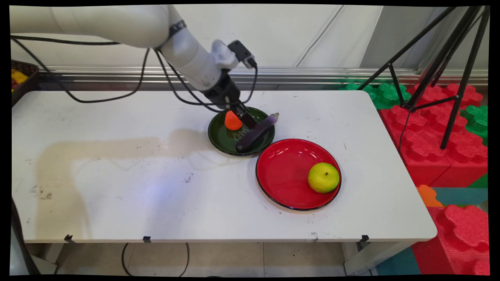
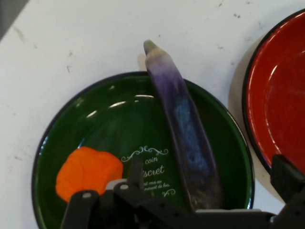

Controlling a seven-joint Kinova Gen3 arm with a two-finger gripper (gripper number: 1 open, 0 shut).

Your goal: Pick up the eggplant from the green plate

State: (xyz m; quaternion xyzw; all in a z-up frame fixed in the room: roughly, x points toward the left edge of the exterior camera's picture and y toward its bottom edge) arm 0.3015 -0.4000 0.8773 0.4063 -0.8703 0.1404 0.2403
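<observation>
Two items lay in green plate [image 1: 218,138], frame centre: eggplant [image 1: 256,131] and orange piece [image 1: 233,120]. Gripper [image 1: 247,117] hovered between them, fingers apart. Eggplant's long axis ran lower-left to upper-right, stem over rim.

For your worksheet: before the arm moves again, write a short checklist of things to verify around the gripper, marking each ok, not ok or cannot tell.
1. Black two-finger gripper over the dark green round plate: ok.
2. Fingers apart, either side of the long purple toy eggplant: ok.
3. Eggplant lying fully inside the green plate: not ok; its pale tip overhangs the rim.
4. Orange toy piece outside the fingers: ok.
5. Fingers touching the eggplant: cannot tell.
6. Glossy red round plate with the yellow-green round fruit apart from the gripper: ok.
</observation>
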